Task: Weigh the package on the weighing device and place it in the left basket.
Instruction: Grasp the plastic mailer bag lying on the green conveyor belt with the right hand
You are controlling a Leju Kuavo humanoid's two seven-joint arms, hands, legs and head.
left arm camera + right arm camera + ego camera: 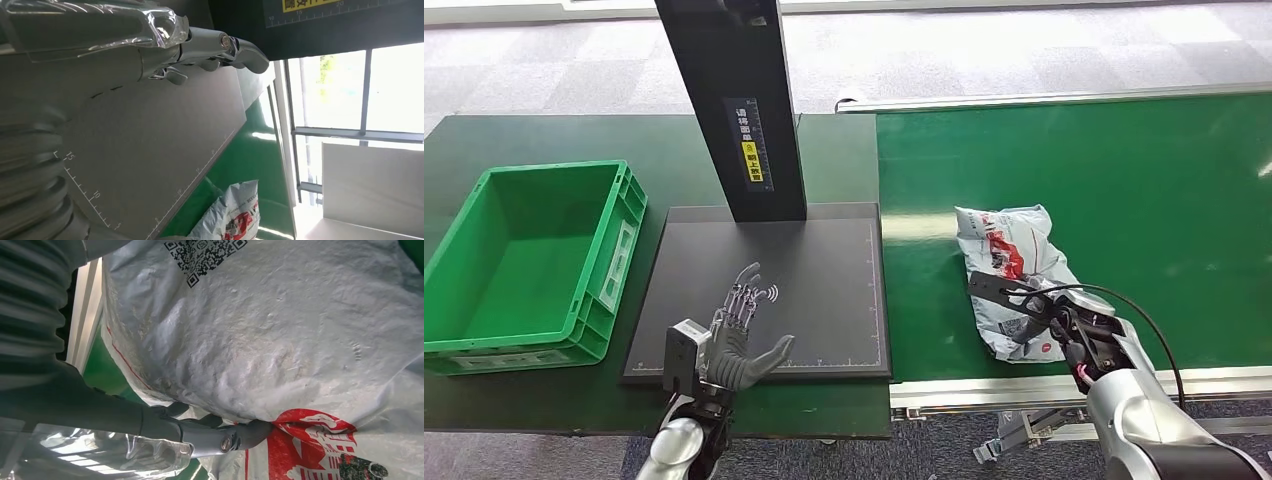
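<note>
A crumpled grey package with red print lies on the green belt, to the right of the black weighing plate. My right hand is on the package's near end: dark fingers lie across its top. In the right wrist view its fingertip presses into the package. My left hand hovers open, fingers spread, over the plate's near part. The left wrist view shows that hand above the plate, with the package beyond. The green basket stands empty at the left.
A black post with a yellow label rises from the plate's far edge. A pale metal rail borders the belt's near side. The basket and the plate rest on a dark green table.
</note>
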